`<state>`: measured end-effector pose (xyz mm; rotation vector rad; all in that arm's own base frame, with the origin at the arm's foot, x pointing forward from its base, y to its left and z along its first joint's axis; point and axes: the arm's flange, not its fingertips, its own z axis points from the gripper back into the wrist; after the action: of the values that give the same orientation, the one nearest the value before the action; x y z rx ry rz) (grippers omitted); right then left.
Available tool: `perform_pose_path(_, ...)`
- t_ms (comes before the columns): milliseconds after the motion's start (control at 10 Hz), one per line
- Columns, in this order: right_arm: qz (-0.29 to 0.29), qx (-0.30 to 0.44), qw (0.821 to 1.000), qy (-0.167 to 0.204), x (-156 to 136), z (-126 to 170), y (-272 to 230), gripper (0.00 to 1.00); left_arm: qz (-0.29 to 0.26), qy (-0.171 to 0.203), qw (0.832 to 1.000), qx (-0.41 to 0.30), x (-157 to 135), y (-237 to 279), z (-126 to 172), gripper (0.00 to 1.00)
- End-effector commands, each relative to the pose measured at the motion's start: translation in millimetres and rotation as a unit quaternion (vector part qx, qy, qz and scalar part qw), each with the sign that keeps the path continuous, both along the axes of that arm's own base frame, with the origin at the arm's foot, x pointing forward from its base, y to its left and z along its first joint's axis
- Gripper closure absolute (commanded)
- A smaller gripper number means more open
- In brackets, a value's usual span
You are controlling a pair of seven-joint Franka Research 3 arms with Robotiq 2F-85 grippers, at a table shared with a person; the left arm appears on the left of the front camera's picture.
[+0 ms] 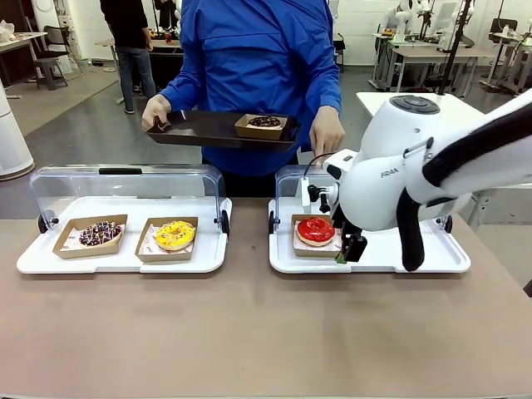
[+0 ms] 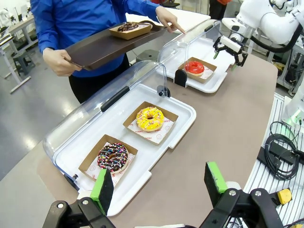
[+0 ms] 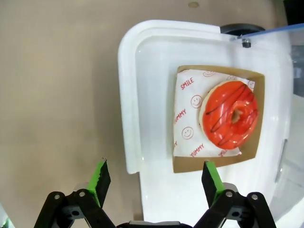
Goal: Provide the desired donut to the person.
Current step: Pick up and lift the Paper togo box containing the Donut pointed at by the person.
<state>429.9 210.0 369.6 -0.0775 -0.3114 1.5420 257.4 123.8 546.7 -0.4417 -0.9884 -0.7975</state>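
Note:
A red-glazed donut [image 1: 316, 230] [image 3: 229, 119] lies in a cardboard box on the right white tray [image 1: 416, 259]. My right gripper [image 1: 347, 249] [image 3: 156, 171] hangs open just beside that box, above the tray's edge, holding nothing. The person [image 1: 258, 75] in a blue jacket holds a dark tray [image 1: 195, 131] that carries a chocolate donut [image 1: 264, 122] in its box. Their other hand [image 1: 327, 133] [image 2: 168, 21] points down at the clear lid behind the red donut. High over the table's near side, my left gripper [image 2: 159, 183] is open and holds nothing.
The left white tray [image 1: 41, 259] holds a chocolate sprinkle donut [image 1: 100, 233] [image 2: 113, 157] and a yellow donut [image 1: 174, 235] [image 2: 150, 118], each in a cardboard box. Clear lids [image 1: 125, 183] stand raised behind both trays. Bare tabletop [image 1: 249, 332] spreads in front of them.

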Motion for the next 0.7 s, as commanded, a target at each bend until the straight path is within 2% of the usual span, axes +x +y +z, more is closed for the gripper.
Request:
perform_pose_path(0,0.0,0.002,1.0,0.02,20.6,-4.8,3.4,0.0,0.0,0.007,1.0,-0.003,-1.2,0.8,0.8,0.0)
perform_pose_path(200,0.006,-0.014,1.0,0.013,29.7,-14.2,5.2,0.0,0.0,0.007,1.0,-0.003,-1.2,0.8,0.8,0.0)
perform_pose_path(600,0.004,-0.016,0.999,0.043,38.6,-33.3,1.8,0.0,0.0,0.007,1.0,-0.003,-1.2,0.8,0.8,0.0)
